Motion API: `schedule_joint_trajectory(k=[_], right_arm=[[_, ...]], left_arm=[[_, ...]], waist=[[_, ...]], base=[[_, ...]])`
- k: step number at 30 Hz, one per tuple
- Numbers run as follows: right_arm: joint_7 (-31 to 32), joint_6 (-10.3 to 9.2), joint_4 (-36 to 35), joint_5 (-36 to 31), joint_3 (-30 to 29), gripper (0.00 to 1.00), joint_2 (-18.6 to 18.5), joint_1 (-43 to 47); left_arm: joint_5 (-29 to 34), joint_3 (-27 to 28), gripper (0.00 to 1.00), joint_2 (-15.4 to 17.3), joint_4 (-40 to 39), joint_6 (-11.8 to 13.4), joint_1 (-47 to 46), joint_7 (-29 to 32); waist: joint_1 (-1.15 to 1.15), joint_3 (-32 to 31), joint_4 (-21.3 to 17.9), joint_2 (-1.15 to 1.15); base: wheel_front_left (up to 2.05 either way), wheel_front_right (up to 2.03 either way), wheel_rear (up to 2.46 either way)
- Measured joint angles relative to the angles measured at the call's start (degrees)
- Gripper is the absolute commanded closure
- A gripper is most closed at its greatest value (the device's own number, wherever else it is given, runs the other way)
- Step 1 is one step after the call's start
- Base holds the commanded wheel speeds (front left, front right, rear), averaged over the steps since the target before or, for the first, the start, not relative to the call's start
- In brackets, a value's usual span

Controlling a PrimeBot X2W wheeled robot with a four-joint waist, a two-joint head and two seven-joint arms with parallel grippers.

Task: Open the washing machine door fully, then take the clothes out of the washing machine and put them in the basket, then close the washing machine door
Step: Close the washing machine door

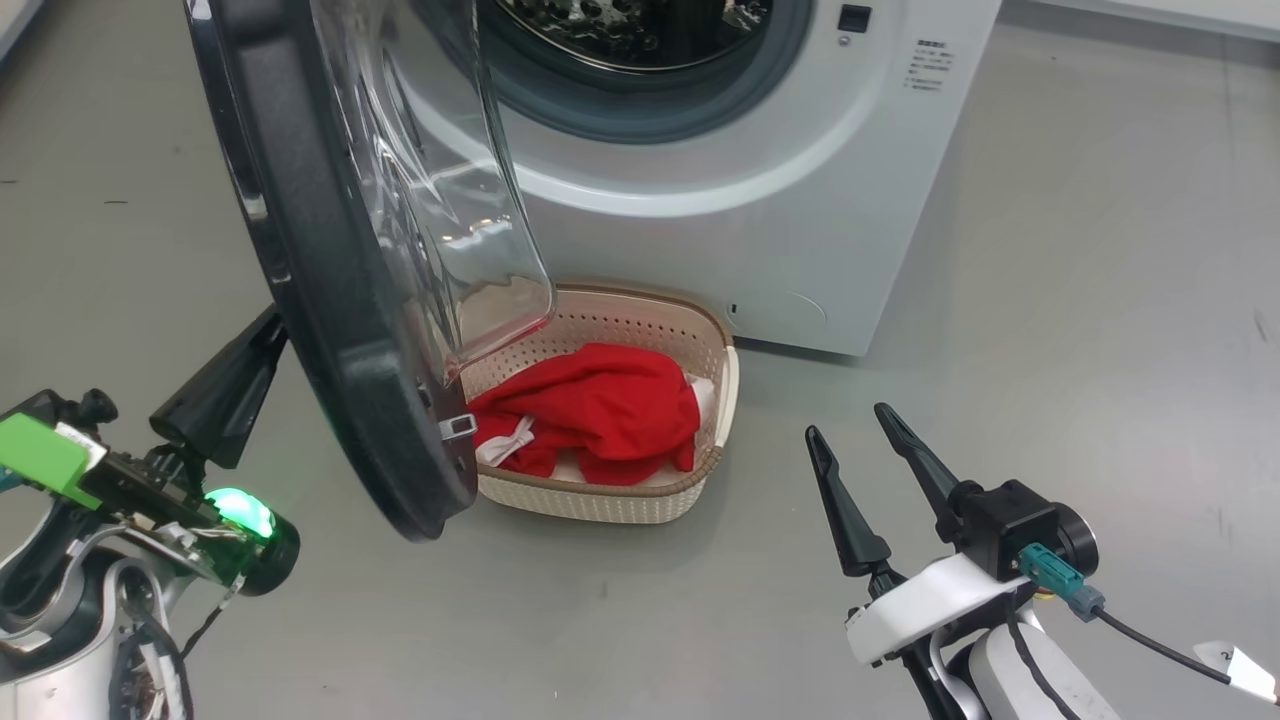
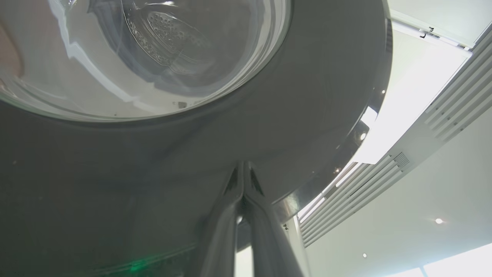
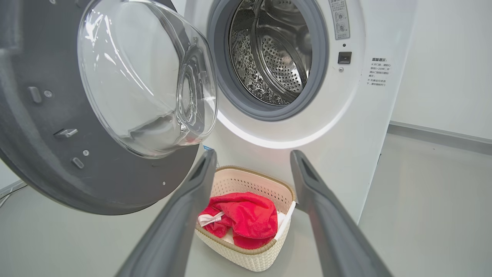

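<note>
- The washing machine door (image 1: 330, 300) stands swung out from the washing machine (image 1: 800, 200), its black rim edge-on in the head view and its glass bowl bulging toward the machine's front.
- The left gripper (image 1: 270, 332) is at the door's outer face, on the side away from the drum. Its 2 fingers are pressed together with nothing between them.
- In the left wrist view those joined fingertips (image 2: 243, 169) point straight at the door's (image 2: 115, 173) glossy black rim, just below the glass window. They look to be at the surface, but actual contact cannot be told.
- The right gripper (image 1: 847, 421) is held level, well above the grey floor (image 1: 1050, 350), its 2 fingers spread wide and holding nothing.
- It is well apart from the door and to the right of the basket (image 1: 600, 503).
- In the right wrist view the spread fingers of the right gripper (image 3: 253, 152) frame the basket (image 3: 246, 258), which sits on the floor against the washing machine's (image 3: 346, 134) front, below the opening.
- The clothes (image 1: 600, 410) lie piled inside the basket, red with a white drawstring showing at the left; they (image 3: 246, 219) are clear of both grippers.
- The door's lower edge overlaps the basket's left side in the head view.
- The steel drum (image 3: 273, 57) shows bare metal where it can be seen.
</note>
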Motion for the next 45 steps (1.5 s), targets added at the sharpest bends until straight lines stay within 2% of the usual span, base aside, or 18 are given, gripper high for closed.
schedule_joint_trajectory(k=[23, 34, 45], right_arm=[[0.0, 0.00, -0.9, 0.0, -0.7, 0.00, 0.0, -3.1], [0.0, -0.03, -1.8, 0.6, -0.7, 0.00, 0.0, -3.8], [0.0, -0.26, -2.9, 1.6, -0.5, 0.00, 0.0, -4.5]], left_arm=[[-1.6, -5.5, 1.00, -0.3, -2.8, 0.0, 0.1, -5.0], [-1.5, -5.5, 1.00, -0.3, -3.7, 0.0, -2.8, -10.2], [-0.7, -5.5, 1.00, -0.4, -2.4, 0.0, -6.8, -15.5]], waist=[[0.00, 5.0, -12.3, 0.00], [0.00, 7.4, -19.5, 0.00], [0.00, 10.1, -24.9, 0.00]], base=[[0.00, 0.00, 0.00], [0.00, 0.00, 0.00], [0.00, 0.00, 0.00]])
